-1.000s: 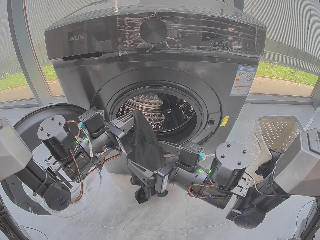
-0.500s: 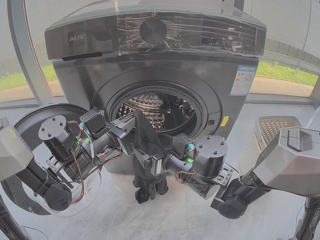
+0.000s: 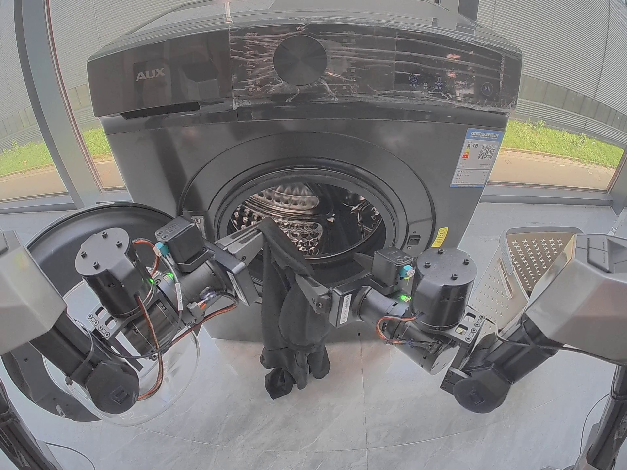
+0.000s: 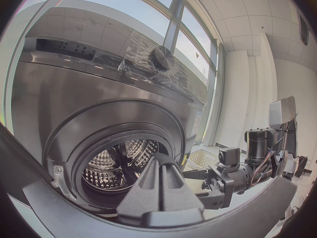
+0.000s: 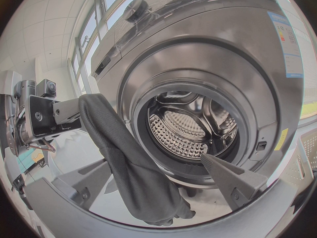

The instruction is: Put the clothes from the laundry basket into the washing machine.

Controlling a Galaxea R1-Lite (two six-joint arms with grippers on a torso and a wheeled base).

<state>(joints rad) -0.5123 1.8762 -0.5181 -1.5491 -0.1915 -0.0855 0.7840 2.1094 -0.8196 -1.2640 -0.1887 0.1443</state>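
A black garment (image 3: 287, 314) hangs in front of the washing machine (image 3: 300, 132), its lower end bunched just above the floor. My left gripper (image 3: 259, 233) is shut on the garment's top edge, level with the rim of the open drum (image 3: 307, 220). The shut fingers (image 4: 161, 179) also appear in the left wrist view, with the cloth (image 4: 164, 157) pinched at their tips. My right gripper (image 3: 312, 293) stands open at the garment's middle, on its right side. In the right wrist view the garment (image 5: 132, 169) hangs between the spread fingers (image 5: 231, 176), nearer the left one.
The machine's round door (image 3: 85, 230) is swung open at the left, behind my left arm. A white perforated laundry basket (image 3: 529, 262) stands on the floor at the right, partly hidden by my right arm. Grey tiled floor (image 3: 353, 419) lies below.
My right gripper has risen from the garment's lower part to its middle, closer to the drum. The left gripper and the garment's top have stayed put.
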